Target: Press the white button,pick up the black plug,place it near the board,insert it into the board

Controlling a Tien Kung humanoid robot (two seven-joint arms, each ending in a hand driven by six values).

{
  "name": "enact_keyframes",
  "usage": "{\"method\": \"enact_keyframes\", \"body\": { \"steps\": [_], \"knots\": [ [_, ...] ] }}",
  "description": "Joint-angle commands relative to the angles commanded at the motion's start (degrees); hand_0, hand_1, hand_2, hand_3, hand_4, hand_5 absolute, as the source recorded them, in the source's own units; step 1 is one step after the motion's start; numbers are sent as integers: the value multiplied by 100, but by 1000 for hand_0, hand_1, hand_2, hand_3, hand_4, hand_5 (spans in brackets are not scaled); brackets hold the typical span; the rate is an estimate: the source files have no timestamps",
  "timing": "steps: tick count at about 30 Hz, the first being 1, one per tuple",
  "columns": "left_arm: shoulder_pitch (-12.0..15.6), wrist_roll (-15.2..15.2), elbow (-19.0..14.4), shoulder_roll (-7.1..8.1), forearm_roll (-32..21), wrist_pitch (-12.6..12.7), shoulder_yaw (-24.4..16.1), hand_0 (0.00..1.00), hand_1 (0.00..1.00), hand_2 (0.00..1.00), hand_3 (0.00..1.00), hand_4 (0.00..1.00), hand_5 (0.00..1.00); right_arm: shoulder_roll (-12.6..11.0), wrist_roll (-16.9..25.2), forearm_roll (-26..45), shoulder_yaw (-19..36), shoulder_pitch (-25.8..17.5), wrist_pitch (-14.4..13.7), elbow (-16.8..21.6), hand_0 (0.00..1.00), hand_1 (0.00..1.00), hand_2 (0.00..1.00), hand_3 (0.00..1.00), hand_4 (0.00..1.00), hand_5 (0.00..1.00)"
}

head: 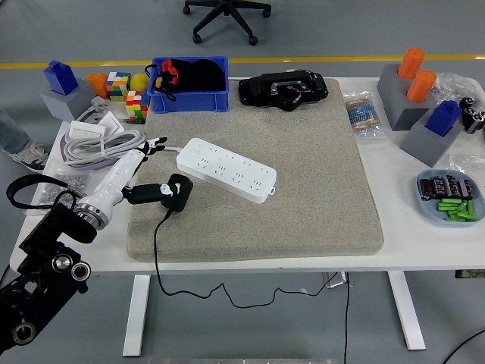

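Observation:
A white power strip (225, 169) lies slantwise on the grey mat (303, 189), its left end towards my left hand. The black plug (176, 191) rests on the mat's left edge, and its black cable (157, 250) drops over the table's front edge. My left hand (144, 165) reaches in from the lower left on a white forearm. Its black fingers (155, 142) are stretched out just left of the strip's end. A black thumb-like part (142, 194) lies against the plug's left side. The fingers are not closed around the plug.
A blue bin (189, 95) with a black pouch and a black case (283, 89) stand at the mat's far edge. Colour cubes (125, 91), coiled grey cables (95, 144) and a blue block are at the left. Grey holders with orange and blue pieces and a blue dish (424, 199) are at the right.

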Motion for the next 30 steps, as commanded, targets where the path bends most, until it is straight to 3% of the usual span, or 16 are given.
{"method": "enact_keyframes", "body": {
  "steps": [3,4,9,10,15,16,22,30],
  "knots": [
    [-78,17,50,-33,6,-16,61,884,926,940,956,998,471,-2,2,9,-21,3,-3,3,633,573,605,542,651,327],
    [-138,23,87,-49,-12,-19,98,770,780,769,907,886,80,-4,1,14,-35,6,-2,3,633,573,605,540,651,326],
    [-574,28,260,-47,-51,66,356,770,780,769,907,886,80,-21,-3,50,-116,19,-2,1,633,573,605,540,651,326],
    [-714,34,317,-24,-60,114,465,298,337,391,846,345,2,-26,-4,54,-122,20,-5,-3,633,572,605,540,650,326],
    [-1374,109,619,110,1,94,968,298,337,391,846,345,2,-45,-8,80,-160,36,-6,-11,633,572,605,540,650,326],
    [-1515,118,691,140,22,69,1090,73,43,154,769,2,2,-50,-8,82,-165,40,-6,-8,633,572,603,541,648,325],
    [-2111,181,1090,197,41,-53,1663,49,12,126,739,2,2,-58,-7,101,-194,30,-10,-11,633,573,602,541,647,324],
    [-2860,498,1662,117,213,-440,2472,52,13,119,719,2,2,-69,-13,140,-249,-9,-6,-23,633,573,603,542,647,324]
  ]
}}
